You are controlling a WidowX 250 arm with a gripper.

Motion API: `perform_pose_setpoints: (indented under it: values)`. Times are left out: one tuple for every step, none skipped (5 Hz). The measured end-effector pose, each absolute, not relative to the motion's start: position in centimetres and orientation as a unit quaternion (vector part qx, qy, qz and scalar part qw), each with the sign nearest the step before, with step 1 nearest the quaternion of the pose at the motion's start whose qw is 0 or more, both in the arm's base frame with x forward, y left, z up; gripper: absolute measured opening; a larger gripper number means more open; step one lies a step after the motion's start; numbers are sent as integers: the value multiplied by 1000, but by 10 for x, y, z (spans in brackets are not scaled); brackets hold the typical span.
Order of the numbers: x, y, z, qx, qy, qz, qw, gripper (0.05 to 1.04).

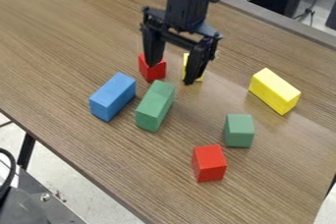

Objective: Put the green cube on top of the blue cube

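Observation:
The black gripper [171, 74] hangs open at the upper middle, its two fingers apart and nothing held between them. Just below it in the view lies a long green block [155, 105]. A smaller green cube [238, 130] stands farther right, toward the lower right. The one blue piece, an elongated block [113, 97], lies left of the long green block with a narrow gap between them. The blue block's top is bare.
Behind the fingers are a red block [152, 70] and a partly hidden small yellow block [199, 77]. A large yellow block [274, 90] lies at the right. Another red block [209, 163] stands near the small green cube on the wooden table [72, 36].

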State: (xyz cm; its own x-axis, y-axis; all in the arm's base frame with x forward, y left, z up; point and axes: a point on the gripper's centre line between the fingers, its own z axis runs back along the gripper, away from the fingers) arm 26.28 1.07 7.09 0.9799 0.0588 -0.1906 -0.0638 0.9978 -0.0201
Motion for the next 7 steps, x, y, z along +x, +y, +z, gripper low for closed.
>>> perform_pose_setpoints:
  values:
    - [247, 17, 62, -4, 126, 61, 990, 998]
    - [238, 16, 52, -13, 132, 108, 985, 998]
    - [240, 14, 40, -8, 136, 163, 977, 998]
    - [242, 10, 32, -19, 129, 183, 974, 998]
    - [248, 9, 24, -28, 118, 193, 974, 967]
    - [250, 8, 19, -32, 114, 182, 976, 681]
    - [250, 9, 20, -37, 115, 182, 976, 596]
